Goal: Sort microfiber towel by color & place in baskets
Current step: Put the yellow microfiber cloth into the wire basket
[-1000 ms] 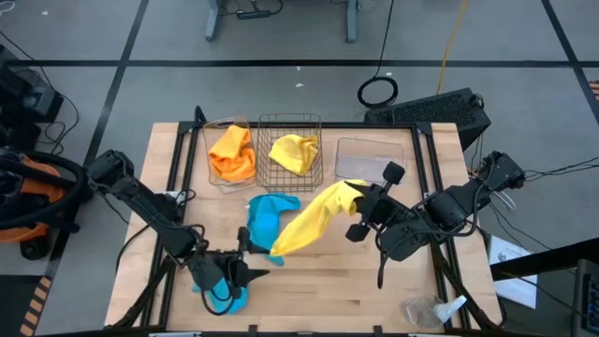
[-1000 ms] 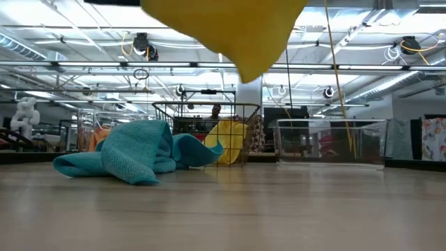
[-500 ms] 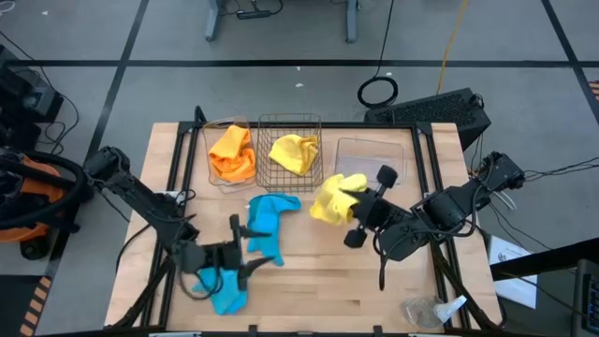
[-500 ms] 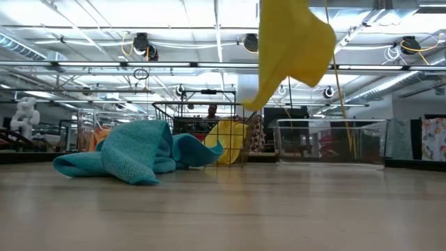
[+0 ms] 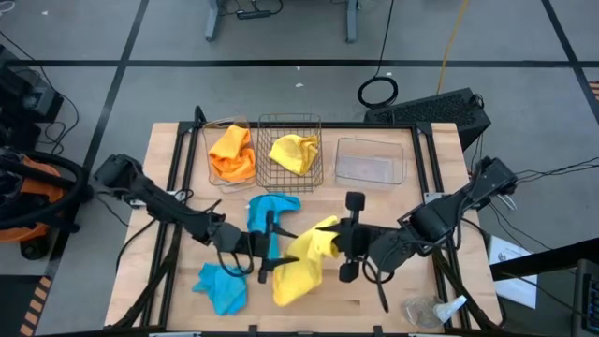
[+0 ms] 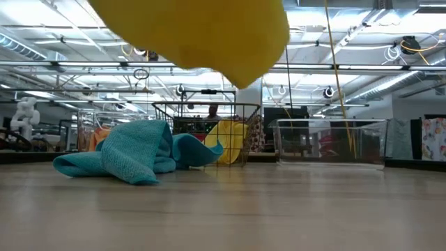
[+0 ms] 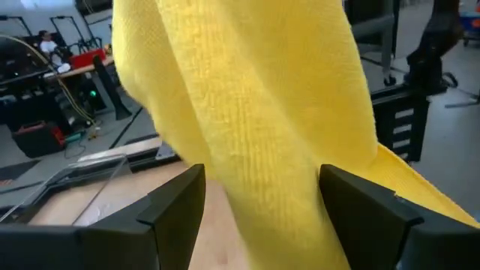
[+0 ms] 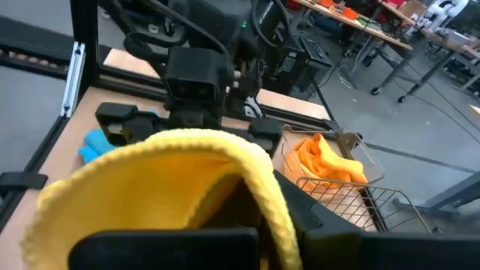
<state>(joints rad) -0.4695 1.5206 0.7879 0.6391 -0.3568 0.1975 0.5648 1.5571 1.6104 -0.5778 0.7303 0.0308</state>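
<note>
Near bench edge: one teal towel (image 5: 221, 285) is seen lying flat on the bench (image 5: 402, 290).
Bench middle: yellow towel (image 5: 301, 264) is held aloft, pinched in the closed jaws of the right gripper (image 5: 339, 245).
Left gripper (image 5: 271, 251): jaws spread wide, set either side of the hanging yellow towel.
Behind: second teal towel (image 5: 269, 214) is heaped on the bench.
Far row: clear tub (image 5: 213, 173) with orange towel (image 5: 233, 153); wire basket (image 5: 319, 153) with yellow towel; second clear tub (image 5: 369, 159).
</note>
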